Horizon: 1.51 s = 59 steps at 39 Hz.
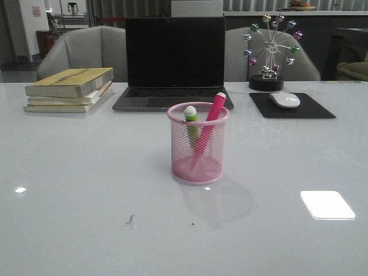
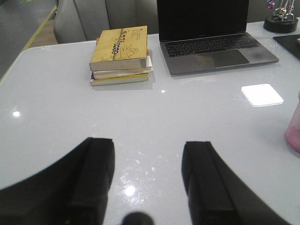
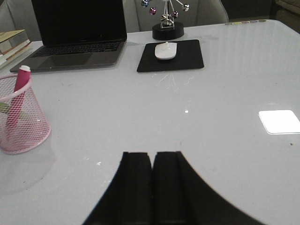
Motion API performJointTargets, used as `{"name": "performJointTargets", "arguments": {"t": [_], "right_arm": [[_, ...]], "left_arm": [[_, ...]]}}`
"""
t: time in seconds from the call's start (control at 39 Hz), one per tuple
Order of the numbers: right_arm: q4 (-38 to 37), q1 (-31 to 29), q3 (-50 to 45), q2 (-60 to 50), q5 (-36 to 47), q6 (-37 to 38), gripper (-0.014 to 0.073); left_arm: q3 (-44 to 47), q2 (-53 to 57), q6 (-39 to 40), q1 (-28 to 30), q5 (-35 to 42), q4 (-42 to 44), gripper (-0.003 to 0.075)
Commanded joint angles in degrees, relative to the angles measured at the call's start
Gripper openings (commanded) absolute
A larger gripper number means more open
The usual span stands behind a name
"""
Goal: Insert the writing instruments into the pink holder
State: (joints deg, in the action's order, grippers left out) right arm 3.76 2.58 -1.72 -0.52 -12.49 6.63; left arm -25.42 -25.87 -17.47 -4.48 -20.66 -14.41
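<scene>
1. Left gripper [image 2: 149,180] hangs with its dark fingers spread wide over bare table; right gripper [image 3: 152,187] has its fingers pressed together, holding nothing. Neither arm shows in the front view.
2. Pink holder [image 1: 198,144], a wire-mesh cylinder with a rolled rim, stands upright mid-table [image 1: 69,190]; each wrist view cuts it off.
3. Pink pen [image 1: 208,127] leans inside it; green pen [image 1: 191,118] shows mainly its whitish cap.
4. Glossy white tabletop lies open around the holder; laptop [image 1: 174,63], books [image 1: 69,89] and mouse [image 1: 284,100] sit behind.

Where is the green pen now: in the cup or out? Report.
In. The green pen stands inside the pink cup, beside the pink pen.
</scene>
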Motion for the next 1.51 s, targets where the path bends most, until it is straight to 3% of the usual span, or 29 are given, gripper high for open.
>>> {"name": "performJointTargets", "arguments": {"t": [0.0, 0.64, 0.74, 0.95, 1.1, 1.25, 1.49], "right_arm": [[-0.63, 0.06, -0.07, -1.12, 4.24, -0.44, 0.0022], [-0.63, 0.06, -0.07, -1.12, 4.24, -0.44, 0.0022], [-0.63, 0.06, -0.07, -1.12, 4.24, -0.44, 0.0022], [-0.63, 0.06, -0.07, -1.12, 4.24, -0.44, 0.0022], [-0.63, 0.06, -0.07, -1.12, 4.24, -0.44, 0.0022], [-0.63, 0.06, -0.07, -1.12, 4.24, -0.44, 0.0022], [-0.63, 0.06, -0.07, -1.12, 4.24, -0.44, 0.0022]], "left_arm": [[-1.66, -0.15, 0.10, 0.15, 4.79, -0.49, 0.0393], [-1.66, -0.15, 0.10, 0.15, 4.79, -0.49, 0.0391], [-1.66, -0.15, 0.10, 0.15, 5.03, -0.49, 0.0321], [-1.66, 2.19, 0.66, 0.15, 6.38, 0.48, 0.0091], [-1.57, 7.27, 1.11, 0.15, 9.99, 5.88, 0.0092], [0.47, 12.28, 11.45, 0.15, 16.16, 14.82, 0.0092], [8.72, 18.46, 12.71, 0.15, 24.13, 16.19, 0.0092]]}}
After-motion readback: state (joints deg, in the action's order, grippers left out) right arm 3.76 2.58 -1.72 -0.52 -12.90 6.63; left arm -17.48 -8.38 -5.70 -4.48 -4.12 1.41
